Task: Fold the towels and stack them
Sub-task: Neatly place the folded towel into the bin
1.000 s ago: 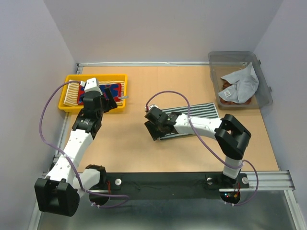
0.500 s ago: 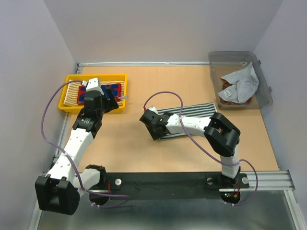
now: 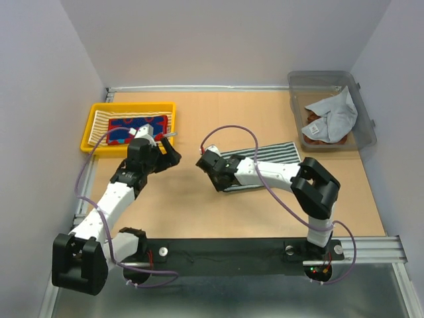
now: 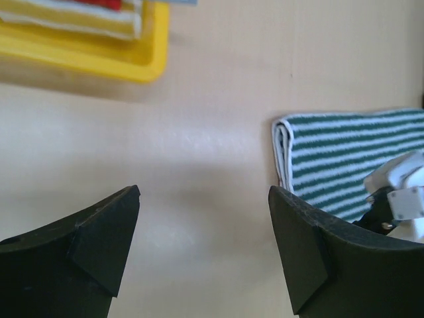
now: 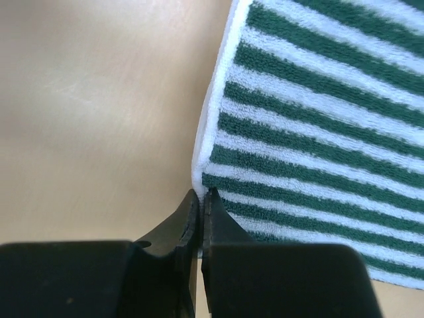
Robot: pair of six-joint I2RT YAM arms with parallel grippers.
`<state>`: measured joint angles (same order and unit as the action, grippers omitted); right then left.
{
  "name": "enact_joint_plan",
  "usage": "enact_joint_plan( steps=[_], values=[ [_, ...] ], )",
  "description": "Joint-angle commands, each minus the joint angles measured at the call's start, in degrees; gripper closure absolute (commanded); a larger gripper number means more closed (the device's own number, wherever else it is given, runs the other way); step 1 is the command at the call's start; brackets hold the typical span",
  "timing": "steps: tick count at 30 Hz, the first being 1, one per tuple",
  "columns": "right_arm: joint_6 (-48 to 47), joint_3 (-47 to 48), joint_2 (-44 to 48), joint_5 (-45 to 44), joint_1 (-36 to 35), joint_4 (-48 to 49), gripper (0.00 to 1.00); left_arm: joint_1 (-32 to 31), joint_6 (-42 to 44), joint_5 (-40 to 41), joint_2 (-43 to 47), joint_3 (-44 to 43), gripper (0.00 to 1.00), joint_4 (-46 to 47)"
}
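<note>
No legible text, label or number anywhere.

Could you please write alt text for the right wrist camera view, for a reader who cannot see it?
The right gripper has its two black fingers shut together at the white edge of a green-and-white striped towel. The towel lies flat on a tan table and fills the right of the view. Whether cloth is pinched cannot be told.
</note>
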<state>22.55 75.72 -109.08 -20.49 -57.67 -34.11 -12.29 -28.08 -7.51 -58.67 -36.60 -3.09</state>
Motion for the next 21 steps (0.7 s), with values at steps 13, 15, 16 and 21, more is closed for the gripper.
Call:
enact_joint_plan(
  steps=[13, 15, 16, 21],
  values=[
    [0.48, -6.02, 10.02, 8.45, -0.16, 15.38, 1.00, -15.65, -26.49, -5.06, -14.36, 8.29, 0.08, 24.61],
    [0.74, -6.38, 9.85, 8.97, -0.16, 15.91, 0.99, -16.18, -28.43, -4.27, -15.85, 8.65, 0.08, 26.11],
    [1.01, -6.73, 9.85, 9.76, -0.16, 16.61, 1.00, -16.62, -30.35, -3.92, -16.20, 9.26, 0.08, 27.69],
    [1.71, -7.43, 10.11, 10.73, -0.16, 18.98, 1.00, -16.97, -35.11, -2.87, -20.16, 11.11, 0.09, 34.02]
  ],
)
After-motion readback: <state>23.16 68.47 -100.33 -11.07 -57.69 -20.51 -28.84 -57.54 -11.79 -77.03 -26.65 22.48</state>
